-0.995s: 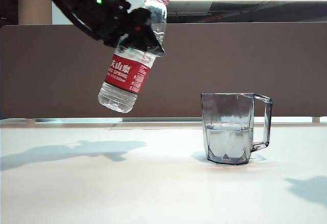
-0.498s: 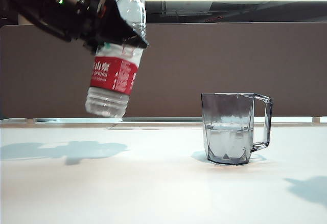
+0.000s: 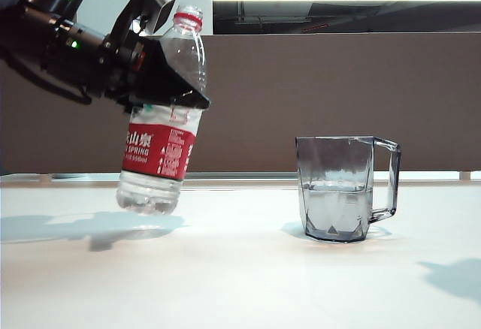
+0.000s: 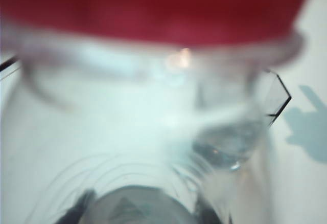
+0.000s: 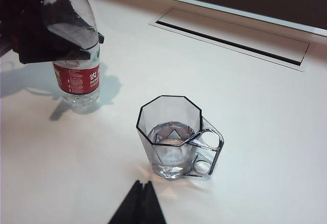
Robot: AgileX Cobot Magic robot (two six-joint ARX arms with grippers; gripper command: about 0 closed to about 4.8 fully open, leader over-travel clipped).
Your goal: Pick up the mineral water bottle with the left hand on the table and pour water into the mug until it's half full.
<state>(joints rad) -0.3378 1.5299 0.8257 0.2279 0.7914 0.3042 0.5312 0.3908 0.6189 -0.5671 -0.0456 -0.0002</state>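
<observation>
The left wrist view is blurred, with the mineral water bottle filling it; only the closed fingertips of the right gripper show; the left gripper covers the bottle's shoulder.

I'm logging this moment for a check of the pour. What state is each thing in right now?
mineral water bottle: uncapped, slightly tilted, held just above the table, a little water left in it.
left gripper: shut on the bottle's upper body.
mug: upright on the table, about half full of water.
right gripper: shut, empty, near the mug.
table: white, with a closed hatch at the far edge.
</observation>
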